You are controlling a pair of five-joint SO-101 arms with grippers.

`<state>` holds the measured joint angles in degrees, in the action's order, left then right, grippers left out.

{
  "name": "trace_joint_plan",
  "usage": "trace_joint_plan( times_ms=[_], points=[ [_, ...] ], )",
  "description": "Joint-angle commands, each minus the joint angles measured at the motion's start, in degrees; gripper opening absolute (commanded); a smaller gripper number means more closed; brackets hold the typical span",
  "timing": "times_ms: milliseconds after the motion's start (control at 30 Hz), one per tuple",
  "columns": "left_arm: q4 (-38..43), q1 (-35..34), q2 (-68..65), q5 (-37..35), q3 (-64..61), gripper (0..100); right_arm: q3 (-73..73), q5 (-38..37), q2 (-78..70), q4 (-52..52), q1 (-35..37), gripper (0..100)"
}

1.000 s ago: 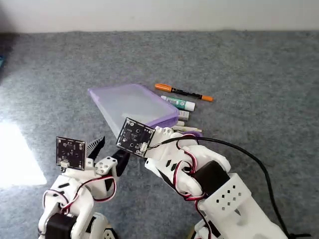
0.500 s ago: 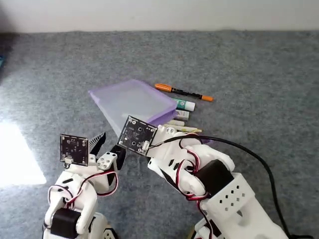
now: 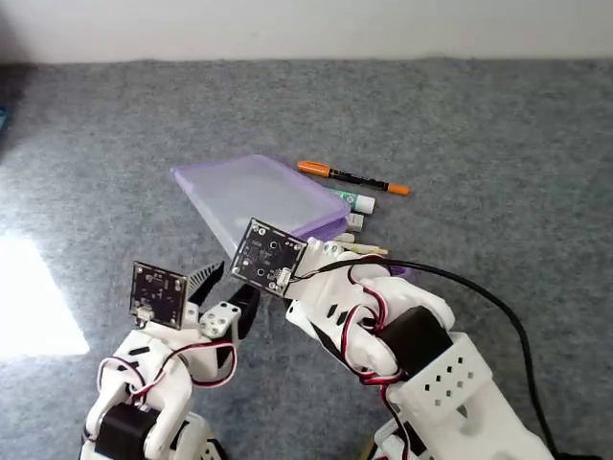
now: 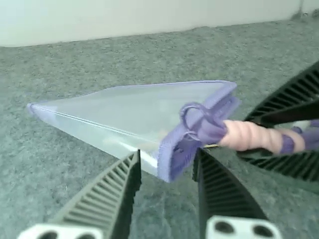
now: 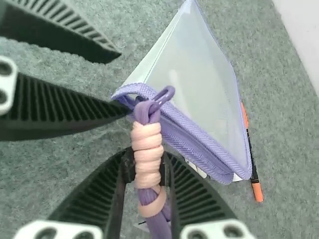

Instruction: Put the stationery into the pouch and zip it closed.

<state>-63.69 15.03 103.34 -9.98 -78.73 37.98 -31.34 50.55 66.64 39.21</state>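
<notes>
While the right end effector (image 5: 144, 154) is clamped shut on the pink-and-purple pull cord (image 5: 147, 134) of the zip, the see-through purple pouch (image 3: 251, 195) lies on the grey tabletop (image 3: 498, 125) just ahead of both arms. The cord runs straight from between the right fingers to a small purple ring (image 5: 164, 94) at the pouch's near corner, and in the left wrist view that corner looks raised a little off the tabletop.

The left end effector (image 4: 167, 158) is open, with its two ribbed black fingers set one on each side of that same corner. One finger is right against the purple edging, the other stands a little apart from it. Both end effectors thus meet at the one corner, close together.

The stationery lies on the tabletop outside the pouch, along its far-right edge. An orange pen (image 3: 352, 177) with a dark middle lies just beyond the pouch. A green-and-white stick (image 3: 354, 200) lies beside the pen, touching the pouch's rim. A few pale pieces (image 3: 362, 249) lie nearer the right arm, partly hidden by it
</notes>
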Motion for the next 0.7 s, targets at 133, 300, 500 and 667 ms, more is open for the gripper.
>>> trace_joint_plan(
  times_ms=[133, 300, 500, 667],
  points=[
    [4.31, -2.11, 0.7, 0.35, -3.74, 17, -3.52, 0.62, 0.84, -0.13, -0.48, 0.8],
    [4.75, -2.11, 0.7, 0.35, -6.2, 17, -3.52, 0.53, 0.84, -0.13, -0.48, 0.8],
    [7.56, -2.46, 0.7, 0.35, -6.55, 13, -3.6, 0.7, 0.92, 1.63, -0.4, 0.8],
    [12.48, -2.2, 0.7, 0.35, -6.64, 2, -3.6, 0.7, 0.92, 3.12, -0.4, 0.8]
  ],
)
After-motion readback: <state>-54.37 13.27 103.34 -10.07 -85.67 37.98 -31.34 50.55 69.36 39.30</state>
